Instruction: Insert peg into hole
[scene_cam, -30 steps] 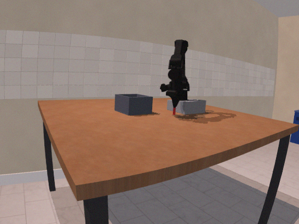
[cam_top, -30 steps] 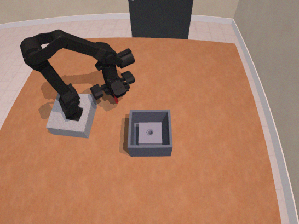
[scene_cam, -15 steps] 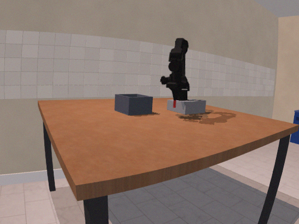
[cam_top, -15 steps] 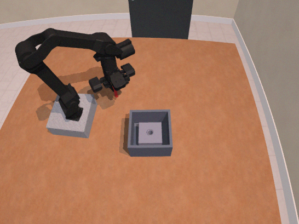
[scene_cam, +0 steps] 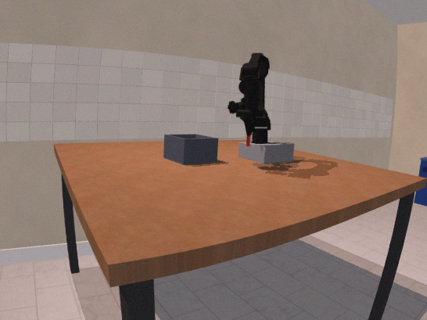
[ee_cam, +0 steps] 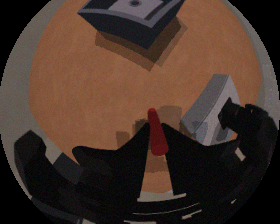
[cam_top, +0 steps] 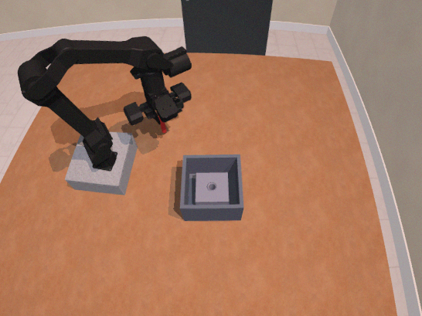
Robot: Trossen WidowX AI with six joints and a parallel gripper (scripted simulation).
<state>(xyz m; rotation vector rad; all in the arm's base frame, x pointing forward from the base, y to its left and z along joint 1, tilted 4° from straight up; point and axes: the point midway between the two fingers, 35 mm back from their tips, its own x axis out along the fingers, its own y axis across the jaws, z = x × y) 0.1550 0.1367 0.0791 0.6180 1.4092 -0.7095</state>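
Observation:
My gripper (cam_top: 161, 121) is shut on the red peg (cam_top: 164, 127) and holds it upright, lifted above the table. The peg hangs below the fingers in the exterior view (scene_cam: 248, 140) and points forward between them in the wrist view (ee_cam: 155, 136). The open grey box sits on the table to the right and nearer the front than the gripper. A light grey plate (cam_top: 212, 187) with a round hole (cam_top: 211, 186) lies on its floor. The box also shows in the exterior view (scene_cam: 190, 149) and at the top of the wrist view (ee_cam: 134, 8).
The arm stands on a light grey base block (cam_top: 102, 168) to the left of the box. A dark cabinet (cam_top: 227, 14) stands behind the table's far edge. The table's right edge runs close to a wall.

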